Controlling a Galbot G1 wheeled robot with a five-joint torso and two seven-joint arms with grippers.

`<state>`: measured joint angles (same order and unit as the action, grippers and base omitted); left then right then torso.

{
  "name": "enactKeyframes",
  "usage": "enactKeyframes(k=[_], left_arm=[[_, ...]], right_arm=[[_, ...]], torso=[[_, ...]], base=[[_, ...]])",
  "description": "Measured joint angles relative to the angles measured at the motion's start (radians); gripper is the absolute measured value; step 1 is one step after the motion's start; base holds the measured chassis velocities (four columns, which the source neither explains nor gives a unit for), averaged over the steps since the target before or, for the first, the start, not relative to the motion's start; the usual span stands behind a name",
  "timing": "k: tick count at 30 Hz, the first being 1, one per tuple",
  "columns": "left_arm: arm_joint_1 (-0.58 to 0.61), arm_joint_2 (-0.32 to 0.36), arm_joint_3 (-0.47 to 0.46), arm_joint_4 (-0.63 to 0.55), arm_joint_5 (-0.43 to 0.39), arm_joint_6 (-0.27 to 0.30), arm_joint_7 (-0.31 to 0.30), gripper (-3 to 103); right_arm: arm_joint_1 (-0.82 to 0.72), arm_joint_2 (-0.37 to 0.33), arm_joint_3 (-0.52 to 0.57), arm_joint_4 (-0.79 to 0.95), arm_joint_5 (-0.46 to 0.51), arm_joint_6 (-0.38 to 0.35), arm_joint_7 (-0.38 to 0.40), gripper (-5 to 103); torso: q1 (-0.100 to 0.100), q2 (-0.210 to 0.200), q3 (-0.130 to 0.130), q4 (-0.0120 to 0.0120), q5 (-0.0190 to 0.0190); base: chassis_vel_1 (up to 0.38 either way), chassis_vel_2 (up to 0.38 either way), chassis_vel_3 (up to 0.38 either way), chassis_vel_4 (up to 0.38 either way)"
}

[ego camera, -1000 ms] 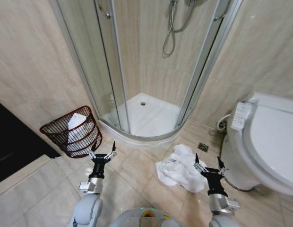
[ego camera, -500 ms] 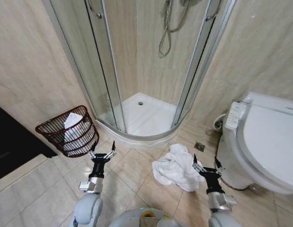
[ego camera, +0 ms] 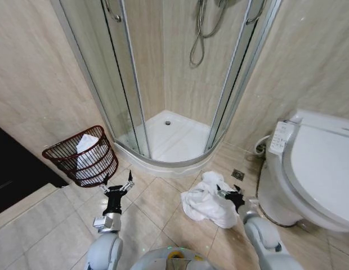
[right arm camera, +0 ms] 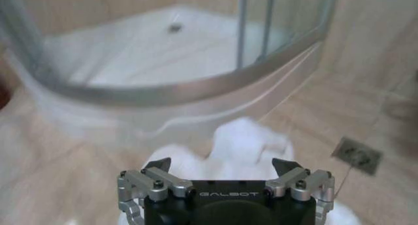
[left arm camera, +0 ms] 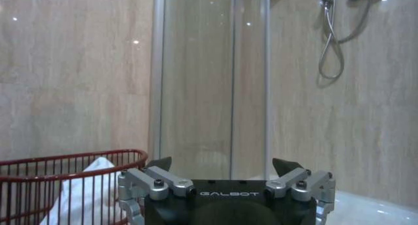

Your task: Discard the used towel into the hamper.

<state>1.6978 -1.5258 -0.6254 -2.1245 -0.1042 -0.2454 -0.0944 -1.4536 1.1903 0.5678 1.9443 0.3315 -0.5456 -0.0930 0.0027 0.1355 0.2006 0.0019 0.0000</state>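
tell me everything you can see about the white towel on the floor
The towel is white, soft-looking cloth, crumpled into a loose heap with folds and a raised peak toward the shower. It lies on the beige floor tiles between the shower base and the toilet, near a floor drain. The right gripper, jaws open, is at its toilet-side edge; contact cannot be judged.

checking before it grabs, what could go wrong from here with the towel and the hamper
1. The towel is a loose crumpled heap on the floor, so the open right pincer might pinch only one fold and drag the rest.
2. The hamper already holds white cloth, so a drop could land on the rim or spill out.
3. The toilet is close beside the right arm, leaving little swing room.
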Motion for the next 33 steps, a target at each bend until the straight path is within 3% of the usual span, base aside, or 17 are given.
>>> enactKeyframes(k=[3, 10, 17, 24, 31, 33], left_arm=[[0.004, -0.003, -0.001, 0.014, -0.011, -0.013, -0.004, 100], [-0.008, -0.001, 0.002, 0.030, -0.012, -0.021, -0.001, 100], [-0.015, 0.002, 0.003, 0.011, -0.012, -0.015, 0.010, 100], [-0.031, 0.021, -0.009, 0.006, -0.018, 0.000, 0.015, 100], [-0.042, 0.028, -0.007, 0.004, -0.021, 0.009, 0.020, 100], [-0.051, 0.028, -0.004, 0.004, -0.021, 0.016, 0.021, 100]], right_arm=[[-0.022, -0.012, -0.015, 0.027, -0.027, -0.081, -0.022, 100], [0.072, 0.002, -0.037, -0.125, -0.080, -0.130, -0.041, 100], [0.196, 0.014, -0.054, -0.309, -0.116, -0.066, -0.045, 100], [0.285, 0.026, -0.054, -0.426, -0.140, -0.019, -0.170, 100], [0.351, 0.062, -0.045, -0.556, -0.156, -0.011, -0.201, 100], [0.365, 0.082, -0.041, -0.610, -0.197, 0.020, -0.224, 100]], torso=[[0.000, 0.000, 0.000, -0.0002, -0.0003], [0.000, 0.001, 0.000, -0.0002, 0.0001], [0.000, 0.001, 0.001, 0.0000, 0.0001], [0.000, 0.001, 0.001, -0.0001, 0.0000], [0.000, 0.001, 0.001, 0.0000, 0.0001], [0.000, 0.001, 0.001, -0.0001, -0.0001]], base=[[0.000, 0.000, 0.000, 0.000], [0.000, 0.000, 0.000, 0.000], [0.000, 0.000, 0.000, 0.000], [0.000, 0.000, 0.000, 0.000], [0.000, 0.000, 0.000, 0.000], [0.000, 0.000, 0.000, 0.000]])
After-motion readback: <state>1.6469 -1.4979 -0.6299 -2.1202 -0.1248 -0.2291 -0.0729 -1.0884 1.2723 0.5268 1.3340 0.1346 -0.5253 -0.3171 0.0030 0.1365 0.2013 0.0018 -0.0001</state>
